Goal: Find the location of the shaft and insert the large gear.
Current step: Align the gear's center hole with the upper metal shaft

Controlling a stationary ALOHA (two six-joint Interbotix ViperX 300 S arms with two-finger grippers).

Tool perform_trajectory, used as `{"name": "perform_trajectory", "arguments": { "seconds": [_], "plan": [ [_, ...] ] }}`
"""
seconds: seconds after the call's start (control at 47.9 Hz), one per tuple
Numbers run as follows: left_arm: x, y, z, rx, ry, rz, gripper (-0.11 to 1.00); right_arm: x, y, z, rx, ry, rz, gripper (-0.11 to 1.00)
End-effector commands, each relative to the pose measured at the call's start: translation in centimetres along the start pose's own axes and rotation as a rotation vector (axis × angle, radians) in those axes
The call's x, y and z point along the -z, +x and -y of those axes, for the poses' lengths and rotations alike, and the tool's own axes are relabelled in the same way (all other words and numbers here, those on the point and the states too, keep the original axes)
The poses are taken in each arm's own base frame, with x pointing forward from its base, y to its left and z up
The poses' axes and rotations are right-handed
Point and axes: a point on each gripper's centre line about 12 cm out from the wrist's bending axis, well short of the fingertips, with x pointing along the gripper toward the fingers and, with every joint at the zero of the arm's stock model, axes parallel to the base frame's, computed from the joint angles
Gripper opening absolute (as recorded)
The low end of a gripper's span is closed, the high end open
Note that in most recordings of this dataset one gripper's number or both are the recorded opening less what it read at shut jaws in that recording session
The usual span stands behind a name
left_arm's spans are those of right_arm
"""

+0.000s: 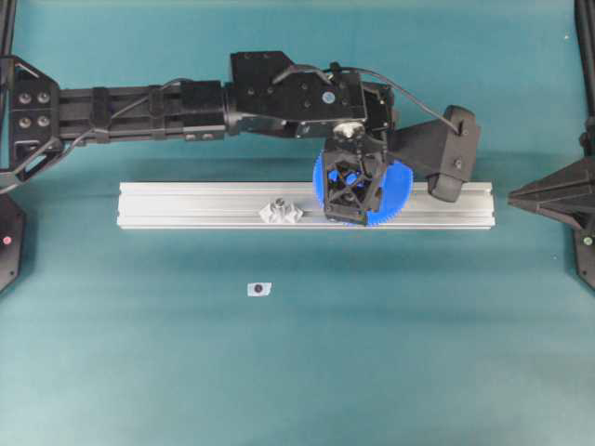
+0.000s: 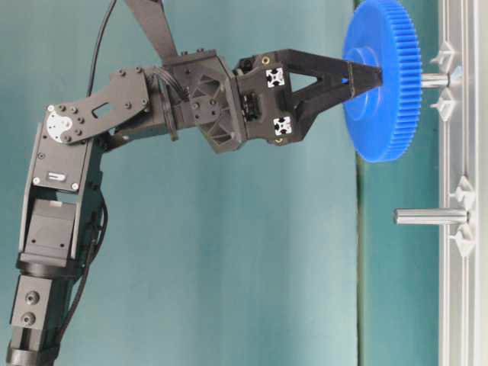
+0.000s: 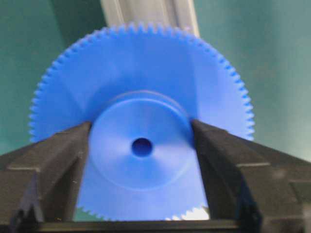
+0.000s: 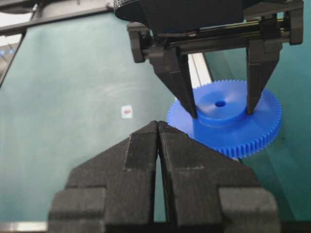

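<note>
Teal table (image 1: 139, 353) bears a small, unreadable label (image 1: 258, 289).

the large gear (image 3: 146, 97) is bright blue moulded plastic, smooth with a soft sheen; fine teeth ridge its rim. the left gripper (image 4: 221, 112) has matt black plastic fingers (image 3: 53, 160) with a faintly grainy surface. the right gripper (image 4: 158, 127) shows the same matt black, slightly rough finish. the rail (image 1: 186, 204) is brushed silver aluminium, grooved along its length. the shaft (image 2: 428, 216) is smooth grey metal with a dull shine. the table (image 1: 418, 353) is covered in a matt teal surface.
</note>
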Motion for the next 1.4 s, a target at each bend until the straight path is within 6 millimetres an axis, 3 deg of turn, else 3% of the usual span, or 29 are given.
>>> {"name": "perform_trajectory", "arguments": {
  "seconds": [0.0,0.689,1.378],
  "plan": [
    [0.1,-1.7,-0.8,-0.018,-0.008,0.024,0.69,-0.5,0.1,-0.1,0.000,0.006,0.009,0.03],
    [0.6,-1.4,-3.1,-0.033,-0.048,0.030,0.69,-0.3,0.1,-0.1,0.000,0.008,0.001,0.03],
    [0.3,-1.9,-3.3,-0.027,-0.053,0.014,0.69,-0.3,0.0,-0.1,-0.001,0.006,0.003,0.03]
  ]
}}
